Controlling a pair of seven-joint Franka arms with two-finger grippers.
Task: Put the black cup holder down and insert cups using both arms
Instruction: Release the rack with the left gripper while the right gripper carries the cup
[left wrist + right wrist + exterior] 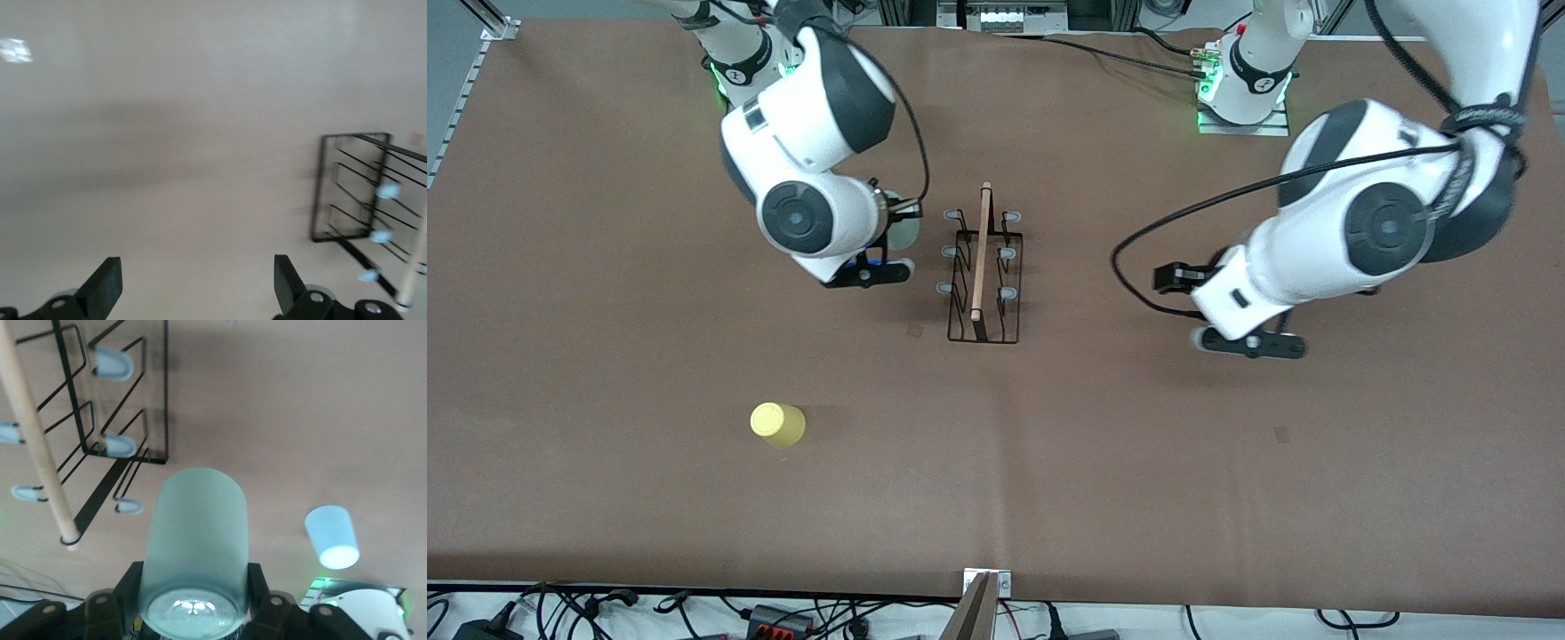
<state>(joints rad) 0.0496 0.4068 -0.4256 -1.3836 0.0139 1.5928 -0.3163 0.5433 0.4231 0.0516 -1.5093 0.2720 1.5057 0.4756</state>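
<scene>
**Right hand grips the grey-green cup beside the rack; left hand open and empty**

The black cup holder (984, 264) stands upright on the brown tabletop (605, 311), roughly between the two hands, its wooden rod handle (983, 251) running along the top and its pale-tipped prongs all bare.

The right hand (193, 600) is up in the air just beside the holder, toward the right arm's end of the tabletop. Its fingers (130, 587) are closed on both sides of the pale grey-green cup (195, 547), which they hold firmly. In the right wrist view the holder's prongs (112, 364) show close to the held cup, apart from it.

The light blue cup (331, 537) stands on the tabletop near the right arm's base, apart from the right hand. The yellow cup (777, 423) lies well apart from that hand, nearer the front camera.

The left hand (193, 287) hangs over bare tabletop toward the left arm's end, its fingers (103, 285) spread wide with nothing between them. The holder (347, 193) sits off to one side of it, clearly apart.
</scene>
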